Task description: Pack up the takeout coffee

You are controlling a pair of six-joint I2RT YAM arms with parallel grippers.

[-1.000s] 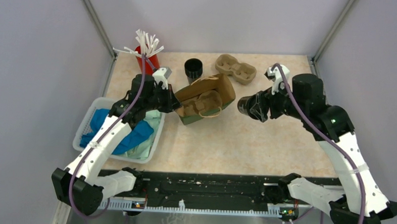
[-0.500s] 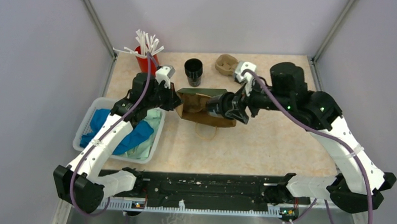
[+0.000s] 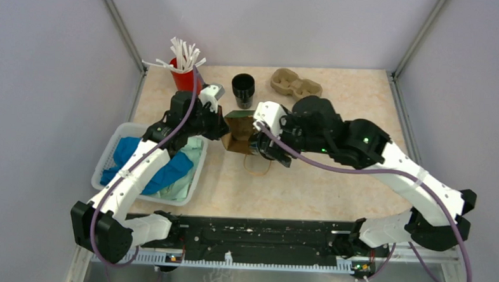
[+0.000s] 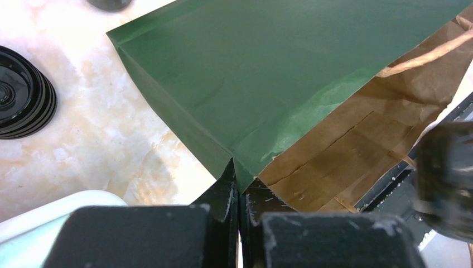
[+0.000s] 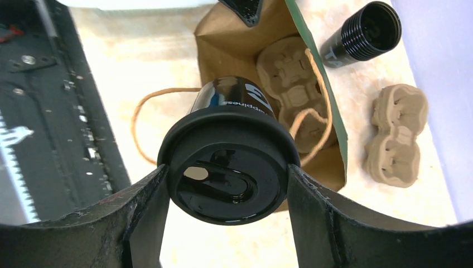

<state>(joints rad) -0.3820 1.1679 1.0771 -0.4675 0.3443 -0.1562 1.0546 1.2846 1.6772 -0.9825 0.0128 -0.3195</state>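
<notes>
The takeout coffee (image 5: pixel 228 173), a black cup with a round black lid, is held by its lid rim between the two fingers of my right gripper (image 5: pixel 227 172). It points base-first into the open mouth of a paper bag (image 5: pixel 240 47), green outside and brown inside. A brown pulp cup tray (image 5: pixel 287 84) lies inside the bag. My left gripper (image 4: pixel 239 174) is shut on the bag's green edge (image 4: pixel 262 89) and holds it up. In the top view the right gripper (image 3: pixel 269 148) is at the bag (image 3: pixel 238 129), opposite the left gripper (image 3: pixel 225 124).
A stack of black cups (image 3: pixel 243 88) and a second pulp tray (image 3: pixel 296 84) stand behind the bag. A red cup of white sticks (image 3: pixel 185 71) is at the back left. A white basket (image 3: pixel 101 166) of cloths sits left. Black lids (image 4: pixel 22 92) lie near the bag.
My right arm has swung left across the table and brought the coffee to the bag's mouth. The bag has turned to face it. My left gripper has barely moved.
</notes>
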